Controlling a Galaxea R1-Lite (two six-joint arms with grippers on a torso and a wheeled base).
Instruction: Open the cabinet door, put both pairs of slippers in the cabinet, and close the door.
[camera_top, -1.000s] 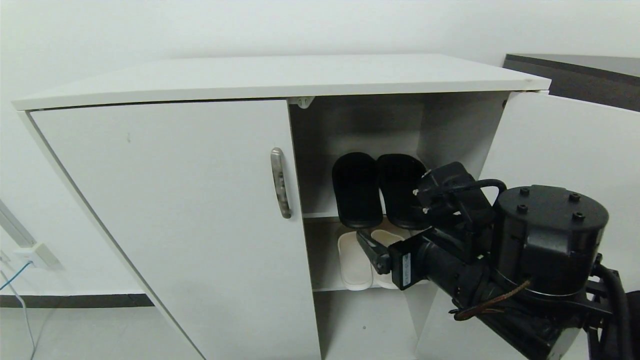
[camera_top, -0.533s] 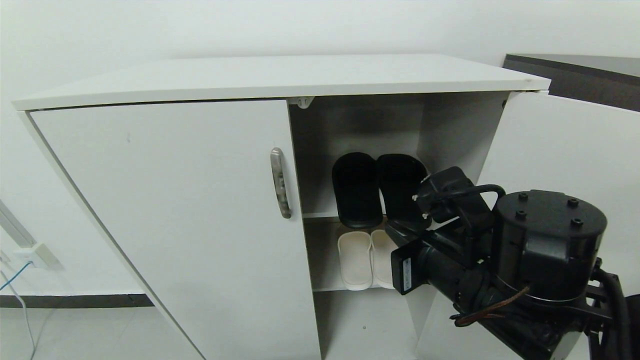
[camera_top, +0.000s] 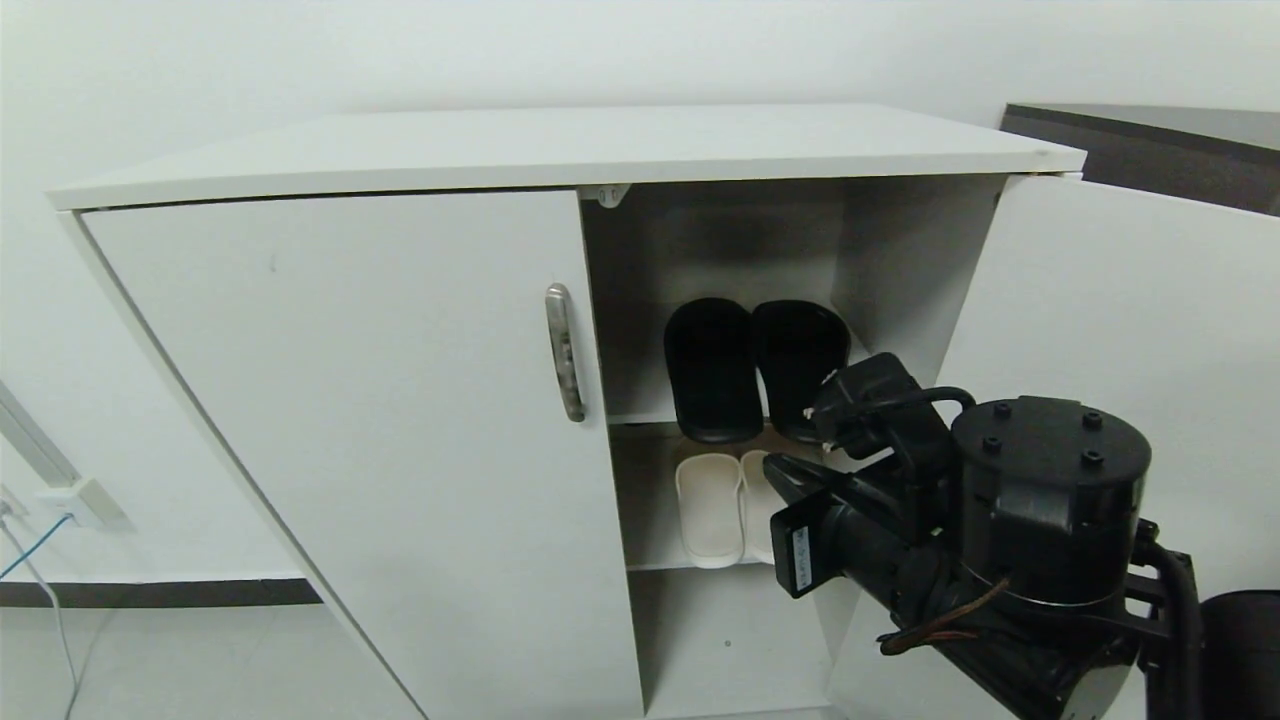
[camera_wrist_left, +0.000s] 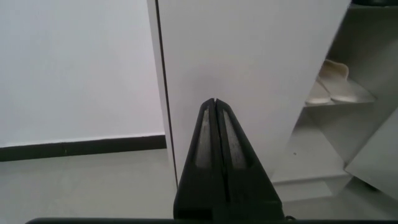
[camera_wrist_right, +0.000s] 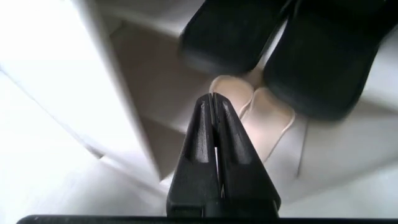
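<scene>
Nearest me, in the lower right of the frame, the right gripper (camera_top: 775, 470) is hanging just outside the cabinet (camera_top: 560, 150) opening with its fingers pressed together on nothing. The left gripper (camera_wrist_left: 214, 102) is likewise sitting closed and empty, low down and facing the closed left door (camera_top: 340, 400). Beside the right arm, the open door (camera_top: 1120, 300) is standing swung out across the right side of the frame, showing its plain inner face. Its handle and free edge are lying out of my sight. I am judging it a stiff, light panel that should swing easily on its hinges, so a push on the outer face near the free edge, or a hook on its handle, looks the best hold. The arm is sitting in the door's path, so it will need to clear out first, and the free edge needs room to the right. Farther in, the white slippers (camera_top: 725, 505) are lying side by side on the lower shelf (camera_top: 650, 560) at centre frame. The black slippers (camera_top: 755, 365) are resting on the shelf above, their ends overhanging its front edge slightly, which could catch the closing door.
</scene>
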